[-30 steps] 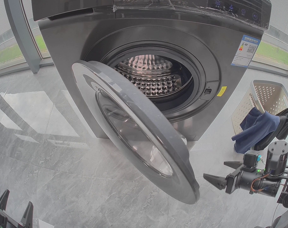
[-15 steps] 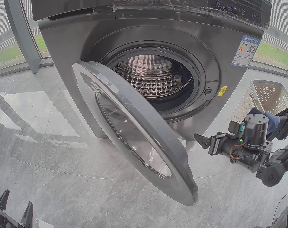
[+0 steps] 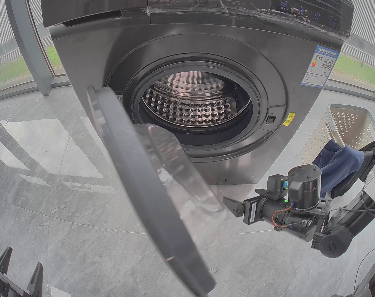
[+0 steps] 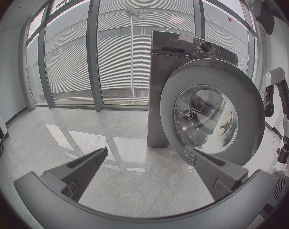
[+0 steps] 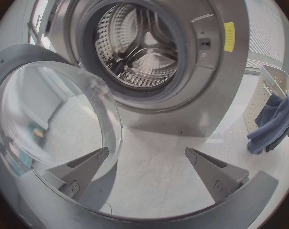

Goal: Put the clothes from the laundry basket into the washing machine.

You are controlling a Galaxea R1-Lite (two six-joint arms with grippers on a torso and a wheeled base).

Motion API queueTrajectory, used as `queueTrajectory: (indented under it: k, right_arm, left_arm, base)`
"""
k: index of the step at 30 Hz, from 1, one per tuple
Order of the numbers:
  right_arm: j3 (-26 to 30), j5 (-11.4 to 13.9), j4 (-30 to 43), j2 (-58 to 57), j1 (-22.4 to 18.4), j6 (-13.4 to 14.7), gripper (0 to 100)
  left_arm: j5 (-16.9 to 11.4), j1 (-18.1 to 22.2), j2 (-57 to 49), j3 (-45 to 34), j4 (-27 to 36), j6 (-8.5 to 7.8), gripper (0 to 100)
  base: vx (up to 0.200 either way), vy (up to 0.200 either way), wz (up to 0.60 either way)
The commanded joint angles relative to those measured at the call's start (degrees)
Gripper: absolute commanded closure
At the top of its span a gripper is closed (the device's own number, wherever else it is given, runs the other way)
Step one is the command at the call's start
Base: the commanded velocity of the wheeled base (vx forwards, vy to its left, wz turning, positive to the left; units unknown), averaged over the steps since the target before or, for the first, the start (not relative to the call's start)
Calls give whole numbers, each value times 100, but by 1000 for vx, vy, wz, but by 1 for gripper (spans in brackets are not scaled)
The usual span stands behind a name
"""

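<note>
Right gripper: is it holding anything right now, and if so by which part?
Nothing. The right gripper is open and empty; the blue garment hangs over the laundry basket rim, ungrasped.

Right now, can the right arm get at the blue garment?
Probably yes: the blue garment hangs over the rim of the laundry basket with nothing between, but the open right claw faces away.

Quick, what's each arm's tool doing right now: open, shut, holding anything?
Left tool: open, holding nothing.
Right tool: open, holding nothing.
</note>
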State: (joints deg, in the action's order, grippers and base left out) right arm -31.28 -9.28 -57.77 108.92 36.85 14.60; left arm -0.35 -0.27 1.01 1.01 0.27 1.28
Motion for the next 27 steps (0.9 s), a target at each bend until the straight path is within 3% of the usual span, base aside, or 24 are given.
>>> queueTrajectory:
  k: [1, 7, 14, 21, 27]
  right_arm:
    - [289, -13, -6, -108, 375, 7, 0]
    - [280, -13, -6, -170, 542, 51, 0]
    - [-141, 22, -15, 103, 560, 69, 0]
    - [-669, 66, -261, 630, 630, 34, 0]
    - [-1214, 75, -349, 1078, 920, -19, 0]
  left_arm:
    - [0, 0, -48, -92, 0, 4, 0]
    - [0, 0, -48, -92, 0, -5, 0]
    - [0, 0, -48, -92, 0, -5, 0]
    - [0, 0, -48, -92, 0, -5, 0]
    - [0, 0, -48, -92, 0, -5, 0]
  base:
    - [0, 0, 0]
    - [0, 0, 0]
    - [0, 0, 0]
    - [-200, 0, 0]
    - [-167, 0, 0]
